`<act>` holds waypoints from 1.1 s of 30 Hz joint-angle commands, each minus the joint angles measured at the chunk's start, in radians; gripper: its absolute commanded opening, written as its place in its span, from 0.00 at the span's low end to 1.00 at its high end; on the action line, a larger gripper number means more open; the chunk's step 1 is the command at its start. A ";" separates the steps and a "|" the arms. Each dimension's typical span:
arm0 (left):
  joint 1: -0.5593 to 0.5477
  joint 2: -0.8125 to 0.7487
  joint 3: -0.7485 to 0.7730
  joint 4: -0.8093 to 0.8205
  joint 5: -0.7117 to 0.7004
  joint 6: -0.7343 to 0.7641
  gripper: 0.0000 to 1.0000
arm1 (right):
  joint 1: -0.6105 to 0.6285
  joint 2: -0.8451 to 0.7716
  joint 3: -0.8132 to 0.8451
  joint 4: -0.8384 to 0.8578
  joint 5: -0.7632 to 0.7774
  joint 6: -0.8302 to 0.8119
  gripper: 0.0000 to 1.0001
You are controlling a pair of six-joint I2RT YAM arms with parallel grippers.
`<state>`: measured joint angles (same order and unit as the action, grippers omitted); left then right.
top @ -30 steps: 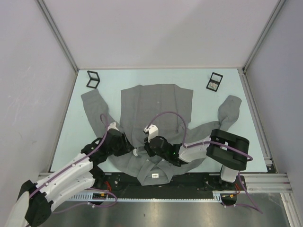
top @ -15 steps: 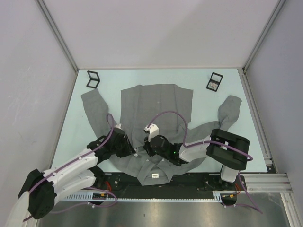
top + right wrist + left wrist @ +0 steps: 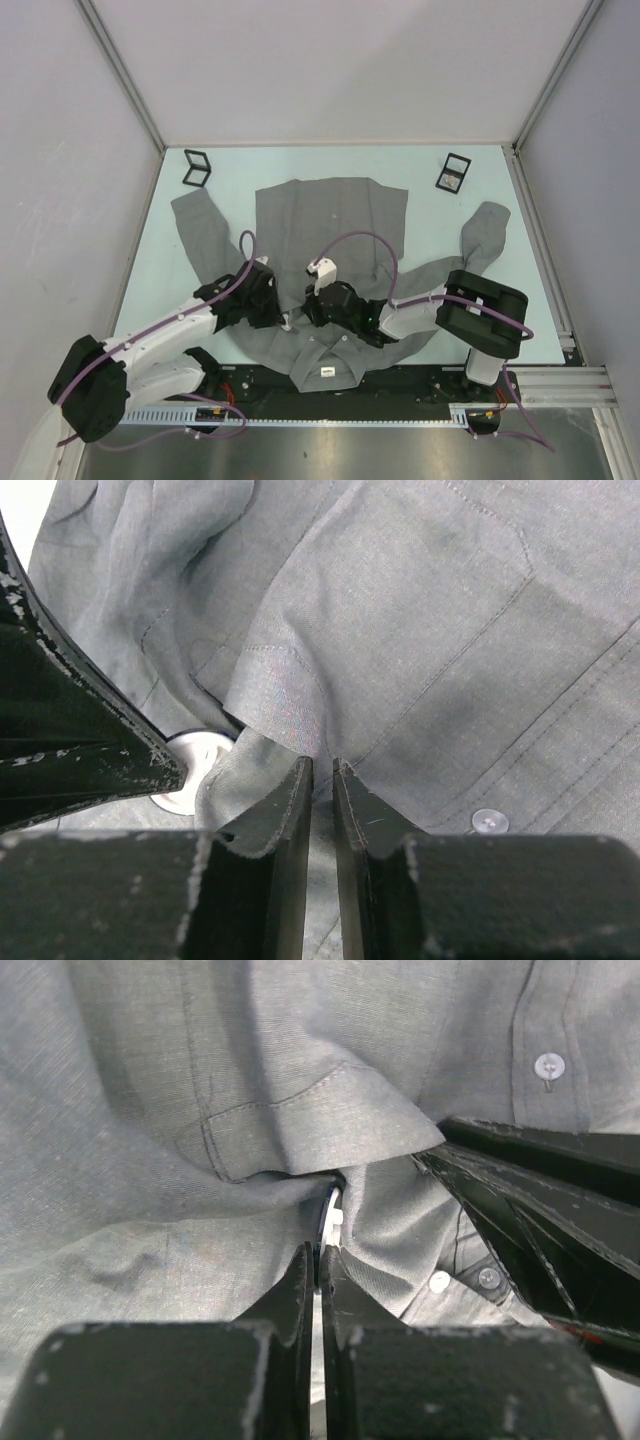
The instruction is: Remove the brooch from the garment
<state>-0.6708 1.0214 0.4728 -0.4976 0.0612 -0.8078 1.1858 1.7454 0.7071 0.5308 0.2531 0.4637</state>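
Pale green surface (image 3: 320, 162) between grey walls, with the garment (image 3: 330, 225) spread flat across it. Its collar and white neck label (image 3: 327, 372) lie nearest the arm bases, the sleeves thrown out to either side. We note a black frame (image 3: 197, 167) at the far left corner and a second frame (image 3: 454, 172) at the far right, the first right by the end of a sleeve, the second well apart from the cloth.

Both arms reach low over the chest of the garment and meet near the button line. The brooch (image 3: 195, 765) is a small white disc, half tucked under a lifted fold by the pocket seam.

The left claw (image 3: 318, 1252) has its fingers pressed almost together – the brooch's white rim runs into the slit between the tips, so we read it as pinching the brooch's edge. The right claw (image 3: 320, 768) sits just beside it, nearly closed and nipping a ridge of grey cloth. The fabric bunches and wrinkles around that pinch. A white button (image 3: 549, 1064) shows on the placket beyond the right claw's black finger.
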 commanded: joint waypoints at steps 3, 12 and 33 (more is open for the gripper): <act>-0.007 0.048 0.098 -0.129 0.045 0.079 0.00 | -0.015 0.006 -0.003 0.051 -0.011 0.027 0.19; -0.010 0.056 0.226 -0.315 0.017 0.131 0.00 | -0.040 0.017 -0.003 0.051 -0.041 0.053 0.19; 0.002 -0.426 0.127 0.083 -0.118 -0.015 0.00 | -0.084 -0.075 -0.003 -0.167 0.094 0.139 0.26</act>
<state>-0.6739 0.6357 0.6559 -0.7044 -0.0525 -0.7811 1.1172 1.7233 0.7071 0.4164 0.2928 0.5838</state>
